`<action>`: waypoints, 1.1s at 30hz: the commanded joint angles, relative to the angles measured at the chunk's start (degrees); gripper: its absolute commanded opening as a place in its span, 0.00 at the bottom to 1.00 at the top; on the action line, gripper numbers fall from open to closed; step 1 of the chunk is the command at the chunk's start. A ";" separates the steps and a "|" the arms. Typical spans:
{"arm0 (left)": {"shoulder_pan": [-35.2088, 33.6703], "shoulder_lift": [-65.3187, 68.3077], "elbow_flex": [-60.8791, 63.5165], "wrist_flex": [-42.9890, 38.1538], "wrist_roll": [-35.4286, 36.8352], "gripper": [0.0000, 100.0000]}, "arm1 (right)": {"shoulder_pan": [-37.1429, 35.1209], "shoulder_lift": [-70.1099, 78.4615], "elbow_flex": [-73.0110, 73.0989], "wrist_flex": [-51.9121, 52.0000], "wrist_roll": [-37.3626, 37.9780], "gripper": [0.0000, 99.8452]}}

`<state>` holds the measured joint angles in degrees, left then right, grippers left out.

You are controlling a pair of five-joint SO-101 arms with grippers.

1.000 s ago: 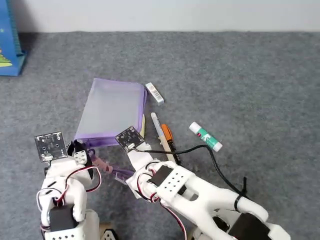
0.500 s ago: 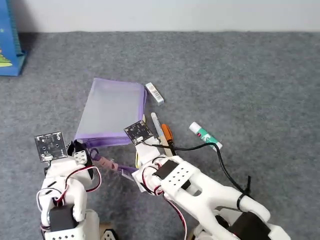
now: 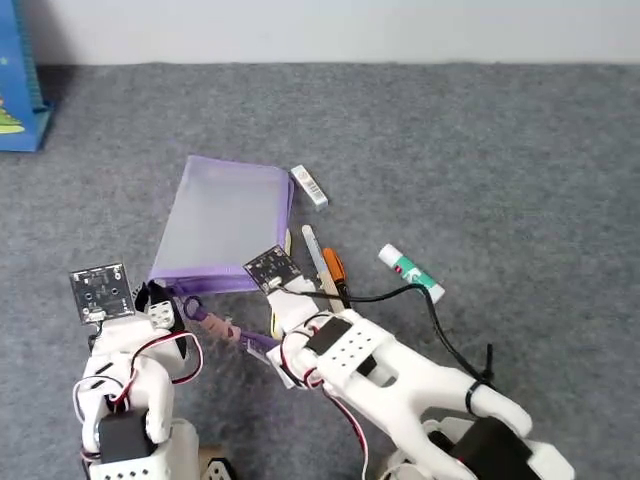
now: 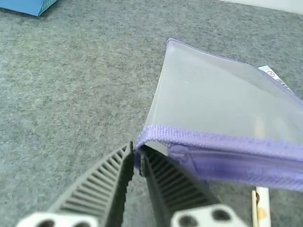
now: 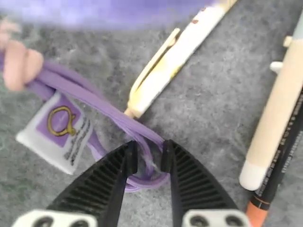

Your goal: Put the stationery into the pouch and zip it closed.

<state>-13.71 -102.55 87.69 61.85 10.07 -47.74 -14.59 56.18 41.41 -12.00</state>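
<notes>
1. The left pincer (image 4: pixel 136 155) is clamped on the nearest corner of the pouch (image 4: pixel 222 104), whose mesh body stretches away from its tips.
2. The right pincer (image 5: pixel 147 152) is closing around the purple pull cord (image 5: pixel 90 97). A white tag (image 5: pixel 59 130) lies on the cord just beside one jaw.
3. Just beyond the right pincer's tips lies a cream pen (image 5: pixel 177 59), and to its side an orange pen (image 5: pixel 265 198).
4. Farther out on the desk (image 3: pixel 500 150), a glue stick (image 3: pixel 411 273) and an eraser (image 3: pixel 309 186) lie outside the pouch.
5. My judgement is that this is an early stage: nothing looks packed, so all the loading and the final zipping remain.
</notes>
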 commanded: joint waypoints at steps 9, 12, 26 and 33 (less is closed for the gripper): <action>-0.44 -0.18 -2.42 0.00 0.35 0.01 | 5.49 -13.85 -0.62 10.15 5.71 0.01; -0.44 -0.18 -2.42 -0.18 0.35 0.01 | 10.77 -24.04 -0.53 13.76 7.91 0.01; -0.44 -0.18 -2.42 -0.26 0.35 0.01 | 35.12 -54.20 4.04 17.10 17.85 0.01; -0.44 -0.18 -2.42 -0.09 0.35 0.01 | 17.80 -52.79 5.54 20.53 9.23 0.06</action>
<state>-13.71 -102.55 87.69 61.85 10.07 -22.51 -68.04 61.27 61.71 2.07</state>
